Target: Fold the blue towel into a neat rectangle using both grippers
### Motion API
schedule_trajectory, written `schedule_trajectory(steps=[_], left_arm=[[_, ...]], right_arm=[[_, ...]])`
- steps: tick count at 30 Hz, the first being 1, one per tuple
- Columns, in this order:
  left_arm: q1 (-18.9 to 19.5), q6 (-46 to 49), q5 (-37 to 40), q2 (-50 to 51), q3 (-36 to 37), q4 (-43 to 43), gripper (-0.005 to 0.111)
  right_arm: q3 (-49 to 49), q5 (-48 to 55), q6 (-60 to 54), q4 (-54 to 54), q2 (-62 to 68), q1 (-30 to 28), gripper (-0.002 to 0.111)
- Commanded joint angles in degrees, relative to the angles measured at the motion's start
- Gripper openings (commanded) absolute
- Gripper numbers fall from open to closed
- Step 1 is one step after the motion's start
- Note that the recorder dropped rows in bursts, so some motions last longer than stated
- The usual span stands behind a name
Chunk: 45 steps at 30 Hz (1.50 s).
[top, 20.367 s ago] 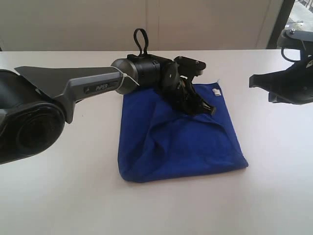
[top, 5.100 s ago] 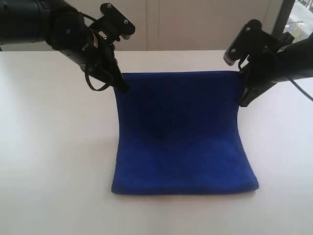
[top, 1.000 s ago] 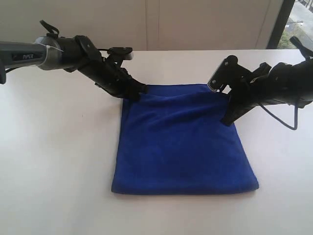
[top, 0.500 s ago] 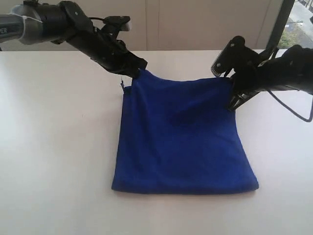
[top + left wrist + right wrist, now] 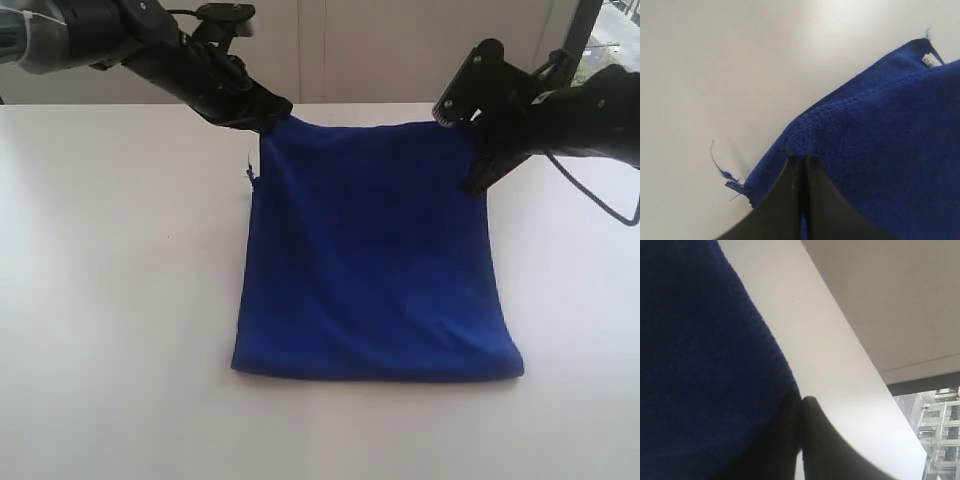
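The blue towel lies on the white table with its upper layer lifted. My left gripper is shut on this layer; the far left corner, with a loose thread, lies on the table. In the left wrist view the gripper has its black fingers pinched on the towel's stitched edge, with the thread and a small white label showing. My right gripper is shut on the upper layer's right side. In the right wrist view that gripper is closed on the towel, which fills one side of the picture.
The white table spreads around the towel. A pale wall stands behind the table's far edge, and a dark window frame shows at the far right. The right arm's black cable loops beside the towel.
Both grippers have risen and pulled the towel's upper layer up and back, stretching it taut. The towel's near edge has slid slightly away from the table's front.
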Motion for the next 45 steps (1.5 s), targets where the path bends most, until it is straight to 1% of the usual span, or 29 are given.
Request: schedule_trajectory(steps=[1, 4, 10, 21, 29, 32, 39, 45], left_arm=[[1.0, -0.3, -1.3, -0.3, -0.3, -0.4, 0.000], [1.1, -0.3, -3.0, 0.0, -0.3, -0.4, 0.000], [1.1, -0.3, -3.9, 1.0, -0.3, -0.5, 0.000], [1.4, -0.3, -8.1, 1.5, -0.3, -0.4, 0.000], [1.4, -0.3, -8.7, 3.4, -0.3, -0.6, 0.000], [1.4, -0.3, -9.1, 4.0, -0.3, -0.6, 0.000], [1.4, -0.3, -10.4, 6.1, -0.3, -0.8, 0.000], [1.4, -0.3, -11.7, 7.5, -0.3, -1.7, 0.000]], right_arm=[[-1.7, -0.8, -0.9, 0.0, 0.3, 0.1, 0.000], [-2.5, -1.0, -1.1, 0.0, 1.2, 0.1, 0.000], [-4.4, -1.7, -3.0, 0.0, 4.7, 0.1, 0.000], [-6.3, -2.7, -3.2, 0.0, 6.2, 0.1, 0.000], [-6.3, -3.8, -3.2, 0.0, 9.3, 0.1, 0.000], [-6.3, -5.9, -3.2, 0.0, 10.3, 0.1, 0.000], [-6.3, -7.6, -3.2, 0.0, 12.7, 0.1, 0.000], [-8.0, -8.1, -3.2, 0.0, 15.9, 0.1, 0.000]])
